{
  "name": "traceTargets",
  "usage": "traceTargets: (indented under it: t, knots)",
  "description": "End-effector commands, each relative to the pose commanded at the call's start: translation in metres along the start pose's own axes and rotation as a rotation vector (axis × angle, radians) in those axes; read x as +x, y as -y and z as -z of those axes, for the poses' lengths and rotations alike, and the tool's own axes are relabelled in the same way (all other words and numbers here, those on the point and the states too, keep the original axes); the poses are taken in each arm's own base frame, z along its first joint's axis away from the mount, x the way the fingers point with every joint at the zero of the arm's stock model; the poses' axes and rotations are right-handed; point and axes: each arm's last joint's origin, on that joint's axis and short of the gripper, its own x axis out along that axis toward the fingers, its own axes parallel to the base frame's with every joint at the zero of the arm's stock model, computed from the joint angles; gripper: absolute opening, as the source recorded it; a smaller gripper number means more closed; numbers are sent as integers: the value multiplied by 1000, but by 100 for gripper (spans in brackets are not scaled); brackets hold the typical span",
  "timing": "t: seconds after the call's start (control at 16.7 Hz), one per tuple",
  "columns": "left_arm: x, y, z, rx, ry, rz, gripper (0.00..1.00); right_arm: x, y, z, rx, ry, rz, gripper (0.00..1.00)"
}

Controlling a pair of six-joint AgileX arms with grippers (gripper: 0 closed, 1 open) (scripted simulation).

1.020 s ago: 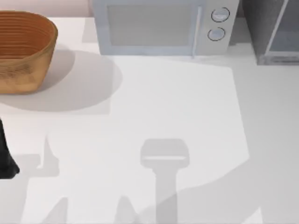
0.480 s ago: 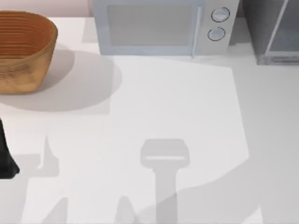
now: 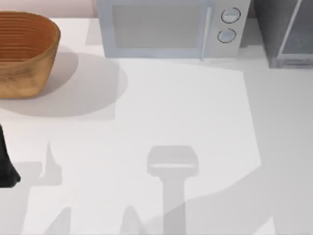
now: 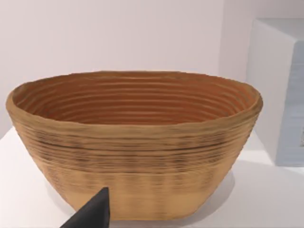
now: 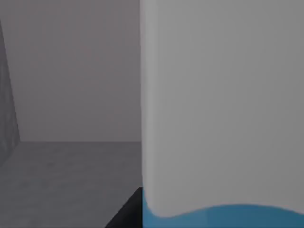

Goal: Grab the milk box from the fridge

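Observation:
The fridge (image 3: pixel 286 34), a dark grey cabinet with a pale vertical bar, stands at the table's back right corner. In the right wrist view I look into its grey inside (image 5: pixel 71 95). The milk box (image 5: pixel 223 118) stands very close there, a white face with a sky-blue patch low down. A dark part of my right gripper (image 5: pixel 127 213) lies right beside the carton's edge. My left gripper (image 3: pixel 6 169) is parked at the table's left edge, in front of the basket.
A woven brown basket (image 3: pixel 24 54) sits at the back left and looms large as the basket (image 4: pixel 135 142) in the left wrist view. A pale silver microwave (image 3: pixel 168 29) with two round dials stands at the back middle, left of the fridge.

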Motion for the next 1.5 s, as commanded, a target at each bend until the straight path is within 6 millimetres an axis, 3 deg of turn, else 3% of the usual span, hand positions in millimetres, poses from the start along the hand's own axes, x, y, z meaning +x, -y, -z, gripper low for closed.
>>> traceTargets:
  t: [0.54, 0.84, 1.02, 1.32, 1.5]
  knots:
    - [0, 0, 0, 0, 0, 0, 100, 0, 0, -49, 0, 0, 1, 0]
    - [0, 0, 0, 0, 0, 0, 100, -4, 0, -49, 0, 3, -4, 0]
    - [0, 0, 0, 0, 0, 0, 100, -26, 0, -57, -7, 24, -10, 0]
    - [0, 0, 0, 0, 0, 0, 100, -85, 0, -46, 6, -14, -2, 0]
    - [0, 0, 0, 0, 0, 0, 100, -100, 0, -46, 3, -5, 0, 0]
